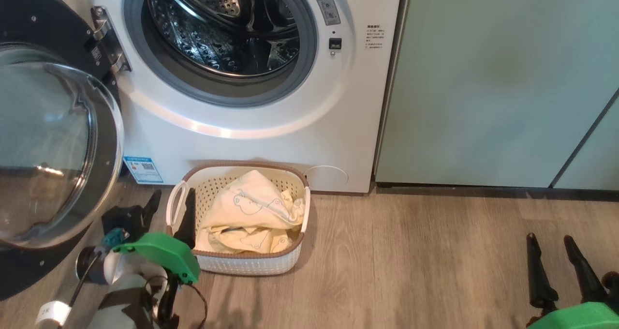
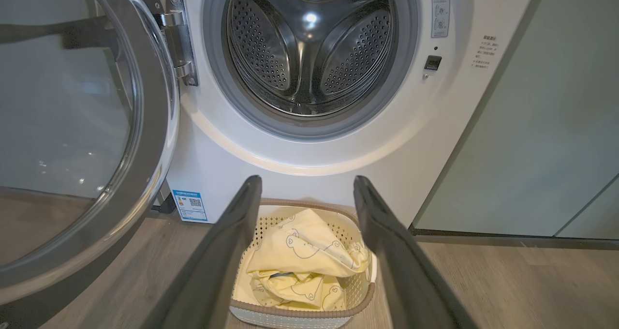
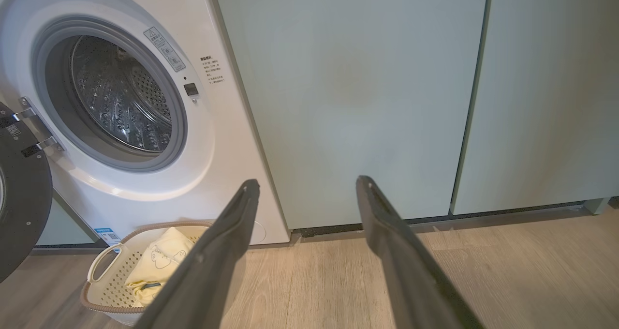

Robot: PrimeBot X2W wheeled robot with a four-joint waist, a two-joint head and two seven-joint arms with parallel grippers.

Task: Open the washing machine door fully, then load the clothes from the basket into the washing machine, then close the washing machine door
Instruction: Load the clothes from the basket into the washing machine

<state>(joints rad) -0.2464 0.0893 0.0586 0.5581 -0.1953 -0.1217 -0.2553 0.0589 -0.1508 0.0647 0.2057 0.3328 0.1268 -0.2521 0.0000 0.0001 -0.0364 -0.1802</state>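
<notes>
Left fingers spread wide, empty, by basket, right fingers likewise.

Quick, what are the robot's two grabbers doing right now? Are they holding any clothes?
Left gripper: open, holding nothing, by the basket.
Right gripper: open, holding nothing.

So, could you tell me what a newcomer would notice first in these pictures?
The glossy washing machine door stands swung open at the left of the head view, baring the shiny steel drum of the white washing machine. On the wooden floor before it sits the cream basket with pale yellow clothes inside, the open left gripper by its left handle.
</notes>
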